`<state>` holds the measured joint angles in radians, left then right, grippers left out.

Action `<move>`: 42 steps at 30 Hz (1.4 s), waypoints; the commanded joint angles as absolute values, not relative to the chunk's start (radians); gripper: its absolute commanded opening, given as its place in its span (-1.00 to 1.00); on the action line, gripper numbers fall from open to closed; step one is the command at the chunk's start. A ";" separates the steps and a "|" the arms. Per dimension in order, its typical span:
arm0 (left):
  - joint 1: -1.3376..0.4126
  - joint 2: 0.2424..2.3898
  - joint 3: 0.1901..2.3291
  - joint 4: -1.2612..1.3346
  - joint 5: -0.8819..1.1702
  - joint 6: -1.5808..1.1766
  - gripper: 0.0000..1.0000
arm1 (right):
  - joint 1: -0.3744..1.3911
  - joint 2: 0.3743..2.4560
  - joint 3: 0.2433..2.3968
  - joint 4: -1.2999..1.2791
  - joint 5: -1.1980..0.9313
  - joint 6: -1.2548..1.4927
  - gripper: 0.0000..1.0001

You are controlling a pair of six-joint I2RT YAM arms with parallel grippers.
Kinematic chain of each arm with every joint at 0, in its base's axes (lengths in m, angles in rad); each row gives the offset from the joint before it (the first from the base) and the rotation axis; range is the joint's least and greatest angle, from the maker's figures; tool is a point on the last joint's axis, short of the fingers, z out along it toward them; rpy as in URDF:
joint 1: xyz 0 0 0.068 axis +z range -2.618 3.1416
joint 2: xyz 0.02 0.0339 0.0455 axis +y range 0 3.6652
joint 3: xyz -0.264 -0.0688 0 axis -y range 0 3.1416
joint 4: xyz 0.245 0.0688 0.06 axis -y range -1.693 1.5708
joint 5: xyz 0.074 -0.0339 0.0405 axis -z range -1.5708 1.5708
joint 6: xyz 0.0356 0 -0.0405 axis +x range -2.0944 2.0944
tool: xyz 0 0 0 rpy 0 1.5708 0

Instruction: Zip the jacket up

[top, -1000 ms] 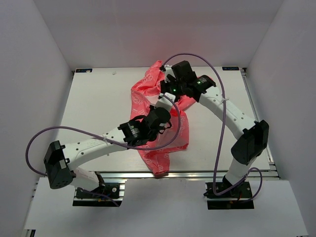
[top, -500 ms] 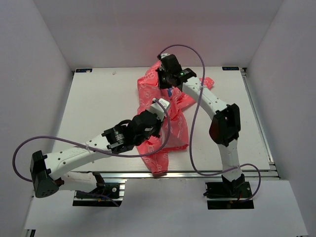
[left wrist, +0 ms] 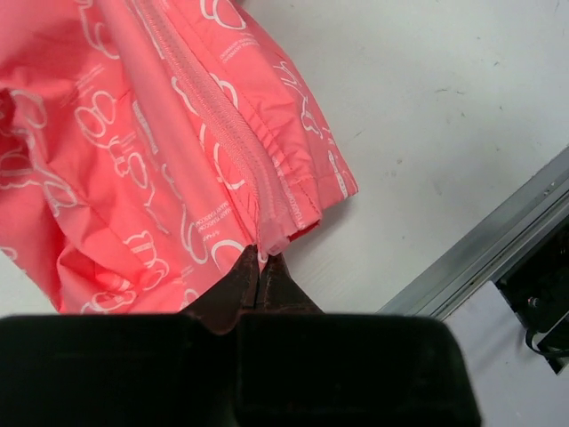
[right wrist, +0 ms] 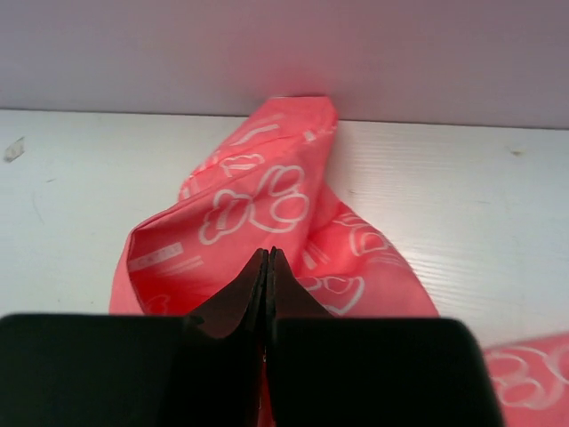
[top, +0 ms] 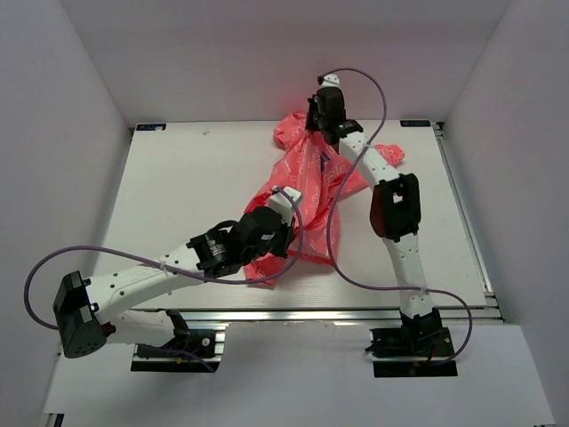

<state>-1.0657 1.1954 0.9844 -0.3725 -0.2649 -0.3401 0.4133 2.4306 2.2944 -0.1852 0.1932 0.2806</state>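
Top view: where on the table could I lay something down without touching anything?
The widest bare patch of white table lies far-left, between the thin coral-pink printed jacket and the table's left edge, beyond the white left arm. Another lies right of the white right arm, toward the right edge. The middle is crowded: jacket, both arms, a purple cable.

The coral-pink jacket (top: 307, 191) with white outline prints lies stretched lengthwise, its zipper (left wrist: 222, 133) closed.

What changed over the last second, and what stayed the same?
The right end effector reached farther forward, drawing the jacket out long and straight. The left end effector drifted slightly back. Both stayed shut on the jacket.
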 commanded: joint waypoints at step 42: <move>0.040 1.235 1.045 -0.363 -0.196 -0.569 0.96 | 0.032 1.167 0.974 -0.331 0.184 0.429 0.79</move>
<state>0.0429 1.2980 1.0523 -0.4316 -0.2100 -0.5823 0.0330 1.2037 1.0122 -0.3668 0.1383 0.4271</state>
